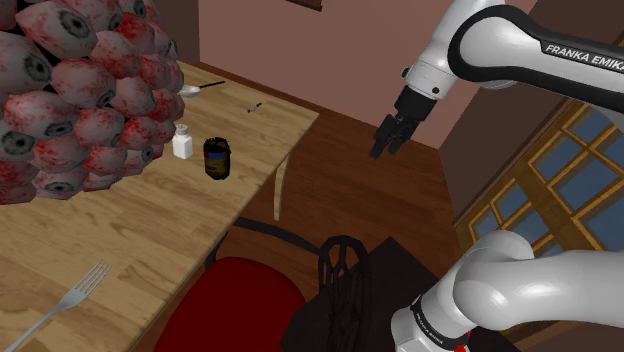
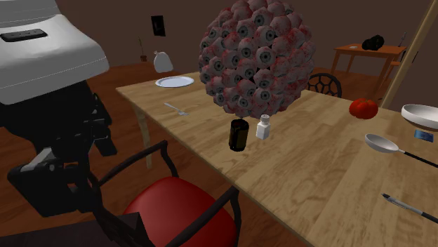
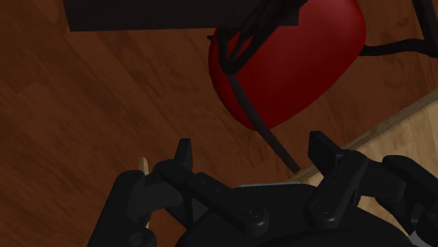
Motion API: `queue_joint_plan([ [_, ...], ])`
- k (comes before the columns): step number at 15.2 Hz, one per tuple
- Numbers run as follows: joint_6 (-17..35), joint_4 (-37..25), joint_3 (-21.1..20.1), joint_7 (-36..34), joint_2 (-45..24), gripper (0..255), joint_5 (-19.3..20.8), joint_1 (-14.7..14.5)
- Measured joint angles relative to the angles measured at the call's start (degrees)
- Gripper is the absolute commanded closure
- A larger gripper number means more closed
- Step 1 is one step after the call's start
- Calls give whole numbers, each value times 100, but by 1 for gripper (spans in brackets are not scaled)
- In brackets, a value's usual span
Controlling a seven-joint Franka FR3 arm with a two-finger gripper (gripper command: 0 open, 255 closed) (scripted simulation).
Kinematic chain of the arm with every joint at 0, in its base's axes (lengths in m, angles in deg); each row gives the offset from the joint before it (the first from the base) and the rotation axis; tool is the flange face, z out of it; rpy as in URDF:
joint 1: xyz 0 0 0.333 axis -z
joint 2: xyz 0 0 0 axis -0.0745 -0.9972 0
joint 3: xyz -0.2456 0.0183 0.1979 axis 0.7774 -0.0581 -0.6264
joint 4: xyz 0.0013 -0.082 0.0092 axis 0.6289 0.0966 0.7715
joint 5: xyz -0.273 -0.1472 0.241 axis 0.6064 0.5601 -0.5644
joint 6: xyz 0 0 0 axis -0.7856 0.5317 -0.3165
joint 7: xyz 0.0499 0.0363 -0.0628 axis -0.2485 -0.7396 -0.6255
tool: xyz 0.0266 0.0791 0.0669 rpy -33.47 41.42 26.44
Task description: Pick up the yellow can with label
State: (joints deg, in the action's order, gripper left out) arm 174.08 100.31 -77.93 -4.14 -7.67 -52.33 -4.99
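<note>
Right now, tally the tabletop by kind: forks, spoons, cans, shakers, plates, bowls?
fork: 1
spoon: 1
dark can: 1
white shaker: 1
white plate: 1
white bowl: 1
Total: 6

Exterior views from opposite table (image 1: 150, 230) ends

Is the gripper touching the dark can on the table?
Apart. The shoulder view shows the gripper over the floor, beyond the table edge, a wide gap from the dark can.
</note>
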Motion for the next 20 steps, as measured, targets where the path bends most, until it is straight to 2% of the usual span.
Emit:
queue_joint_plan([
  [3, 130, -90, -72, -55, -219, 0, -68, -58],
  [7, 536, -402, -286, -215, -930, 0, -258, -224],
  [13, 1064, -1092, -600, -460, -2122, 0, -469, -450],
  [20, 1368, -2282, -910, -765, -3576, 0, -535, -660],
])
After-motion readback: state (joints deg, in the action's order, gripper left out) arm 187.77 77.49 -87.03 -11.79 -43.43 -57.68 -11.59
